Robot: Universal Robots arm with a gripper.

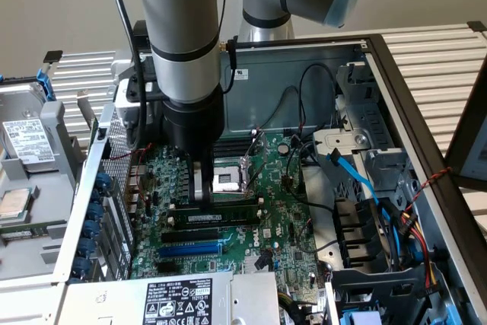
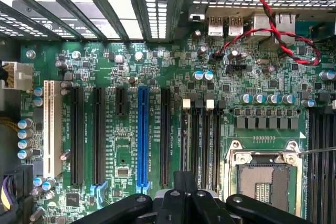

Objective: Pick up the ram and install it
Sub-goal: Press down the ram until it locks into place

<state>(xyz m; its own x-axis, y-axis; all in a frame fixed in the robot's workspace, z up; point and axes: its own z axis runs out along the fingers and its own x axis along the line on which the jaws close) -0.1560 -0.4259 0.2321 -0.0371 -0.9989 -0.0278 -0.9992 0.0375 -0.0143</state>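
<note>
Inside an open computer case [image 1: 396, 74], the tool [image 1: 204, 197] stands low over the motherboard [image 1: 281, 218], its fingers drawn together at the near end of the ram [image 1: 224, 217]. The ram lies along a memory slot just below the tool. The CPU socket [image 1: 228, 181] sits just beside the tool; the blue slot [image 2: 142, 135] lies on the near side of the ram.

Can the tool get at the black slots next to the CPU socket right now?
Probably yes: the tool sits right at those slots; the cables lie off to the exterior view's right.
</note>
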